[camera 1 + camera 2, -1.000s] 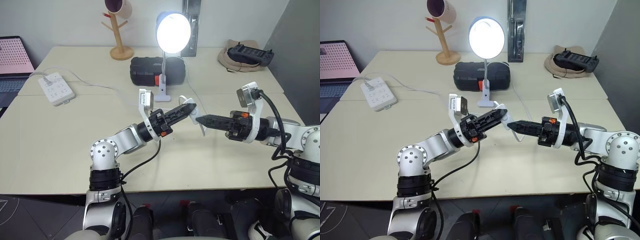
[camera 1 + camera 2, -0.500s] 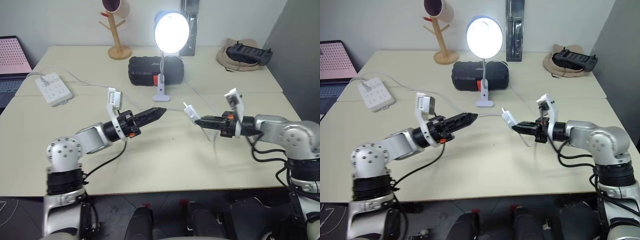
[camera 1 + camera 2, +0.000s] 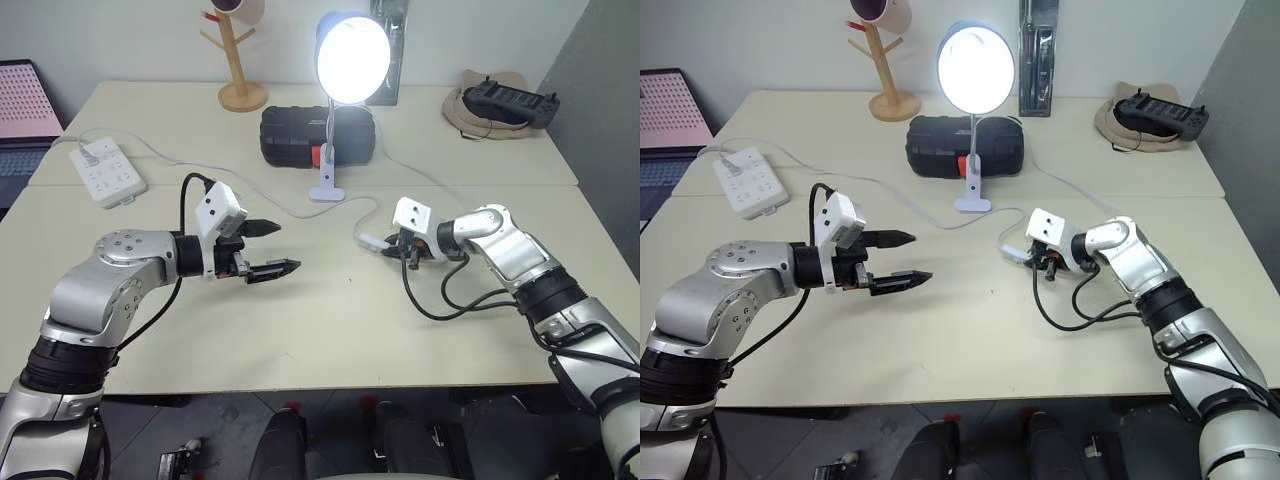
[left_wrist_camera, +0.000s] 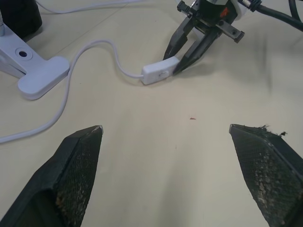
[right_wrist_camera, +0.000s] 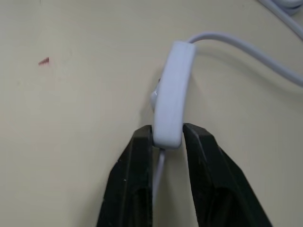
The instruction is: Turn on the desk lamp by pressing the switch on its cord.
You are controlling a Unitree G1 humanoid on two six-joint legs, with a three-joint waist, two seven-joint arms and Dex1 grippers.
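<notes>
Right gripper [image 5: 168, 142] barely parted, pinching the switch [image 5: 171, 94] end at lamp's [image 3: 352, 57] 5 o'clock; cord [image 4: 94, 52] tension could flick it loose on release.

silver arms [image 3: 110, 285], black fingers [image 4: 75, 175], black cables [image 3: 440, 300].

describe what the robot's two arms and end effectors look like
Both arms are silver-grey metal with rounded joints and black sections. Loose black cables loop beside them. A white box sits on each wrist. The left end effector and right end effector have two tapered black fingers.
</notes>
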